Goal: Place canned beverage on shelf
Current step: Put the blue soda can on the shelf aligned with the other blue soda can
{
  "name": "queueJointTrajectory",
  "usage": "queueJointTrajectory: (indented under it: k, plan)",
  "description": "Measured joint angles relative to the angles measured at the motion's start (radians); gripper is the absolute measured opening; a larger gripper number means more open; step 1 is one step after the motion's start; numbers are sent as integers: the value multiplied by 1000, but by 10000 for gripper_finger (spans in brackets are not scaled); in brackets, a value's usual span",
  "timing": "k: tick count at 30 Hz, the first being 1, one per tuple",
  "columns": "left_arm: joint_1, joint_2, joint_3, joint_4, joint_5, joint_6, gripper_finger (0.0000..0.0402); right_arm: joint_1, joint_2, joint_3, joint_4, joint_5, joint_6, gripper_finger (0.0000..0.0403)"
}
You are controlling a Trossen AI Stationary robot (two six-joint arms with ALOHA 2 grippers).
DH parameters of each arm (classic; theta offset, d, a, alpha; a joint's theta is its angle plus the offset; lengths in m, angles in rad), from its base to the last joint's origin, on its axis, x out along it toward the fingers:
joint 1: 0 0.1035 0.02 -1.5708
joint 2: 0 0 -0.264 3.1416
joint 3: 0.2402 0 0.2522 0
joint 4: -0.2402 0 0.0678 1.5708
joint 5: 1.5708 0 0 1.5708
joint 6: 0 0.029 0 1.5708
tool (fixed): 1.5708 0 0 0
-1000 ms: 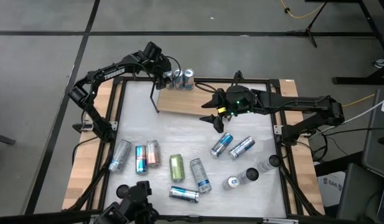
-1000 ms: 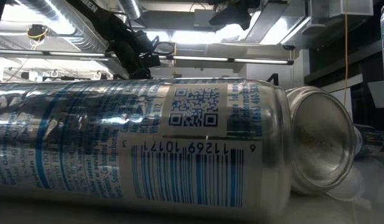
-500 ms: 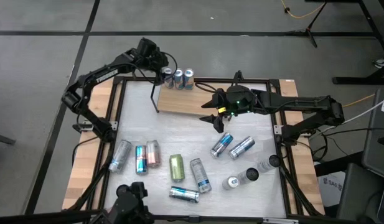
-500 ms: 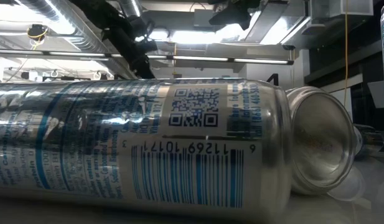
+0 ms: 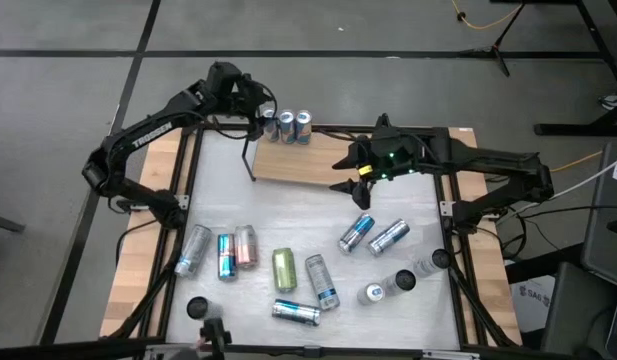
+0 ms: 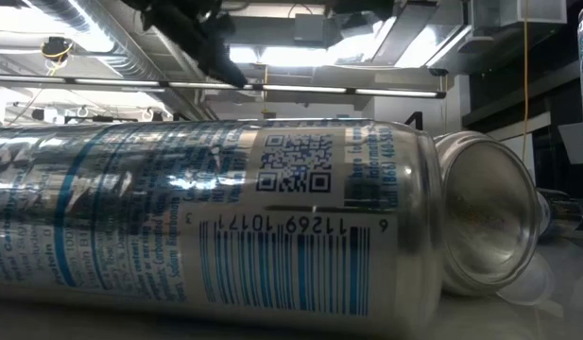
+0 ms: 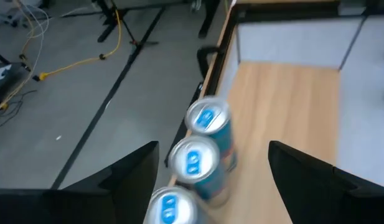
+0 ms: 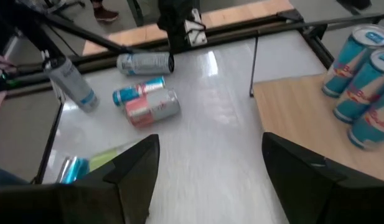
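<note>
Shelf (image 5: 306,163): we find it at the table's far edge, wooden board bare except at its far left corner. Three upright cans (image 5: 286,126): we count them in a row there. Left gripper (image 5: 256,112): beside those cans, jaws wide, holding nothing. Right gripper (image 5: 350,176): over the board's right end, jaws parted, empty. Loose cans (image 5: 284,268): lying across the near table.

- Silver can (image 6: 206,222) lying on its side, filling the low view: barcode with the digits "6 11269 10171" printed upside down, a QR code above it, and small print beside the code too fine to read.
- Left arm (image 5: 148,130), high view: white lettering along the link, reading "TROSSEN".
</note>
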Motion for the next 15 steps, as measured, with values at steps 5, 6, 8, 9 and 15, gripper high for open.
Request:
queueJointTrajectory:
  k: [5, 6, 8, 9, 15]
  plan:
    - [-79, -49, 0, -3, -1, -90, 291, 0, -1, 59, -115, 0, -63, 271]
    - [-99, -58, 0, -5, 0, -118, 291, 0, -2, 62, -137, 0, -70, 271]
    - [-144, -73, 0, -16, -1, -184, 291, 0, -10, 62, -186, 0, -96, 271]
    - [-173, -79, 0, -22, -3, -221, 291, 0, -16, 60, -207, 0, -112, 271]
    - [-368, -89, 0, -23, -53, -429, 291, 0, -86, 18, -334, -37, -193, 271]
